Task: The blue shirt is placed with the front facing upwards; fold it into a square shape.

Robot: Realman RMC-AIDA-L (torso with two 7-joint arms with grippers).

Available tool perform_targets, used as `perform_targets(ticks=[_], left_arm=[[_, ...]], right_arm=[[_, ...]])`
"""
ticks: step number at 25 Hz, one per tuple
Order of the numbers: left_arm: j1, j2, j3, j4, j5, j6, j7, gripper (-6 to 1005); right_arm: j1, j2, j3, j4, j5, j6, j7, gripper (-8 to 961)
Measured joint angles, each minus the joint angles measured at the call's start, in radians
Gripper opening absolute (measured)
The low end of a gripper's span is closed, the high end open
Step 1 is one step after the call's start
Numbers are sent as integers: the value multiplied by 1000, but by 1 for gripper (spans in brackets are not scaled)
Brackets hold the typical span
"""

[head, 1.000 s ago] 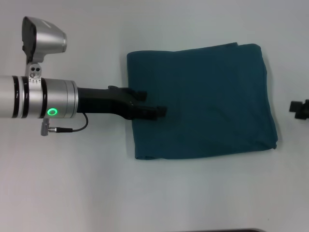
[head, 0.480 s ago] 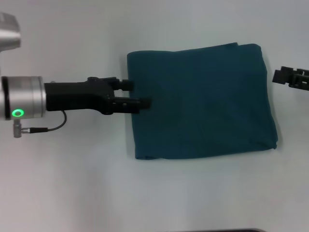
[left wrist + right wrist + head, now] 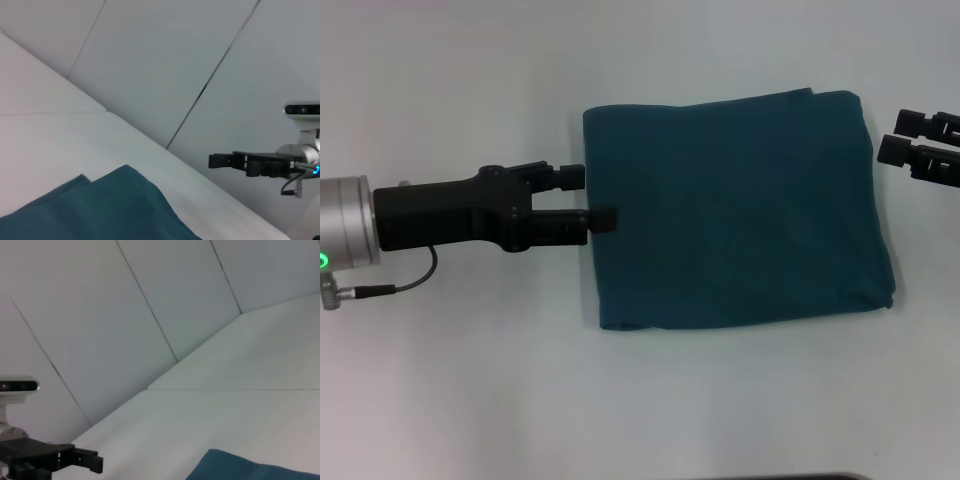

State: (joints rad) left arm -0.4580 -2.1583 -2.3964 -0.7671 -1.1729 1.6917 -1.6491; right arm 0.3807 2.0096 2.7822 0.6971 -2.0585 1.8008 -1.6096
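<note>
The blue shirt [image 3: 735,215] lay flat on the white table [image 3: 640,400], near the middle of it. It was folded into a shape close to a square. Only plain teal cloth showed on top, with no print and no collar to see. The shirt was a bit wider from side to side than from front to back. Its far edge was not even: a small step showed near the far right corner, where one layer stuck out past another. Its right edge slanted, so the near right corner sat farther right than the far one. The near edge showed a thin fold line where the layers met. The left edge was straight.

The left gripper [image 3: 592,198] was at the shirt's left edge, about halfway along it. Its two black fingers [image 3: 570,176] pointed toward the shirt and were spread apart. They held nothing. One fingertip lay just over the cloth edge, and the other was just beside it.

The right gripper [image 3: 900,137] was just off the shirt's far right corner, apart from the cloth. Its fingers were spread wide with a gap between them, and they held nothing. In the left wrist view it [image 3: 220,161] hung above the table past the shirt's corner [image 3: 125,170].
</note>
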Motion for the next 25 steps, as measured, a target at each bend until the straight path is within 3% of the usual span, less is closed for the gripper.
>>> perform_targets(ticks=[13,25], left_arm=[[5,3,-2,33,-2,-10,2,924],[7,5,-3,35,-2,-2,-3,925]], right_arm=[[28,3,-95,-10,-2,-24,-60,777],[34,-12,-170,-8,-5,-30,-47,788]])
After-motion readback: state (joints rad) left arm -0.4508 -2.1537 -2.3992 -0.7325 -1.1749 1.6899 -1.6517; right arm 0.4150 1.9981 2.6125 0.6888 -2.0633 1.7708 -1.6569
